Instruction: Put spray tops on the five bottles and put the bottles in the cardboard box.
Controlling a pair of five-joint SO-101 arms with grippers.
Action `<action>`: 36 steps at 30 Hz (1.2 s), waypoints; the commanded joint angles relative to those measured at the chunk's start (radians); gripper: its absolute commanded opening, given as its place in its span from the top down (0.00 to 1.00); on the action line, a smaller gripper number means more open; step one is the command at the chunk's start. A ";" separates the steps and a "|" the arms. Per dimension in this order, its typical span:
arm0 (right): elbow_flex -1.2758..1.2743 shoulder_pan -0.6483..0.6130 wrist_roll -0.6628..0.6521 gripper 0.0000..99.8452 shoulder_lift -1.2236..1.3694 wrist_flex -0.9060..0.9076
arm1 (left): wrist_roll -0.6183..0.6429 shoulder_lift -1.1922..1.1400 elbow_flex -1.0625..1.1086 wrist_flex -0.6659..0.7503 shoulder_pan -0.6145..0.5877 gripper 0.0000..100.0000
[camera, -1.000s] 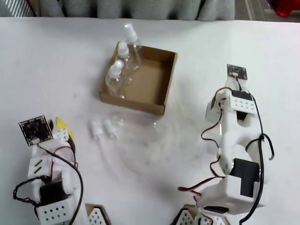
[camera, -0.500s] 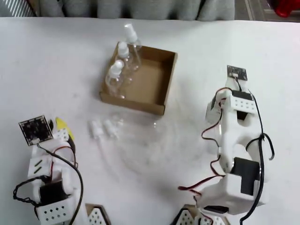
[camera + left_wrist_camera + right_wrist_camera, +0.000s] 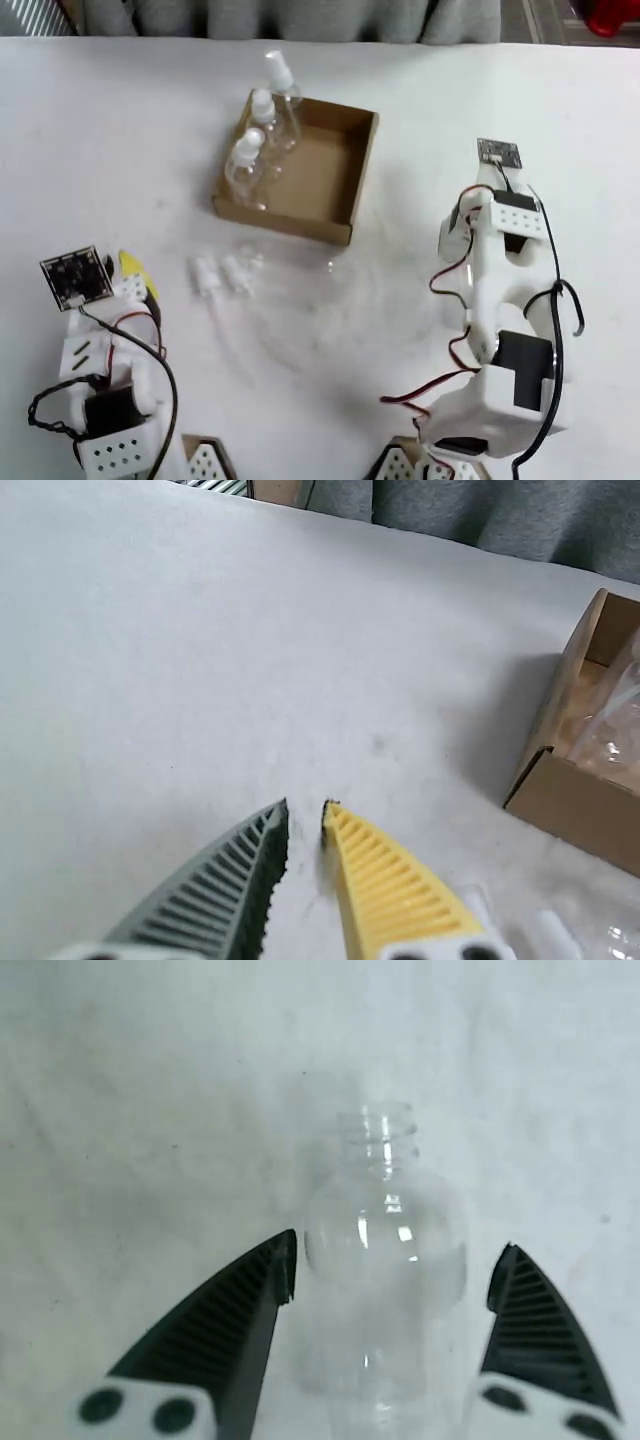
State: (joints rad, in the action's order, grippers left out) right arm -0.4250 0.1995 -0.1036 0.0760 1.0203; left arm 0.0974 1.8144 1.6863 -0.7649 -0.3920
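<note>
Beneath both pincers, the white table [image 3: 120, 120] carries every item.

1. Ahead of the left pincer [image 3: 305, 807], off to its yellow-finger side, sits the cardboard box [image 3: 280, 220], open at the top. Three capped bottles [image 3: 250, 160] are grouped at one side wall. Whether the farthest one stands inside the rim cannot be confirmed.
2. The left pincer sits low over bare table. Its fingers are drawn together to a narrow slit and hold nothing.
3. The right pincer [image 3: 397, 1250] has its jaws spread wide. An uncapped bottle [image 3: 385, 1310] sits between them with its threaded neck pointing away from the pincer. One jaw tip is just beside the shoulder, and neither jaw presses on the bottle.
4. Two loose spray tops [image 3: 220, 272] lie between the left pincer and the box, near the box's closest wall.

Assessment of the uncapped bottle: it appears to be thin clear plastic and empty, so probably very light. The wall is smooth and rounded. It is likely to give under a hard squeeze and to slip or roll under a weak one. The recommended hold is across the widest part of the body, below the shoulder, with moderate pressure. The neck should be left free for a spray top.
</note>
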 commanded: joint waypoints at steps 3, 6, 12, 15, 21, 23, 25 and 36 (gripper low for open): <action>0.052 -0.013 -0.058 0.77 -0.004 -0.036 | 0.006 0.018 -0.026 0.029 0.018 0.93; 0.052 -0.013 -0.063 0.78 -0.004 -0.036 | 0.006 0.018 -0.026 0.029 0.018 0.93; 0.005 -0.007 -0.074 0.91 -0.004 -0.097 | 0.006 0.018 -0.026 0.029 0.018 0.93; -0.017 -0.005 -0.121 0.97 -0.005 -0.133 | 0.006 0.018 -0.026 0.029 0.018 0.93; -0.029 -0.001 -0.127 0.98 -0.005 -0.140 | 0.012 0.018 -0.028 0.029 0.028 0.93; -0.029 -0.001 -0.127 0.98 -0.005 -0.140 | 0.014 0.018 -0.032 0.026 0.050 0.93; -0.032 -0.001 -0.127 0.98 -0.005 -0.140 | 0.014 0.016 -0.035 0.026 0.067 0.93; -0.044 -0.001 -0.127 0.98 -0.004 -0.140 | 0.015 0.013 -0.163 -0.135 0.136 0.93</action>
State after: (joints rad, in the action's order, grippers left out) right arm -0.4618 0.2025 -0.2202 0.0744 0.8915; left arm 0.0974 1.8144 1.6080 -0.8554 -0.3061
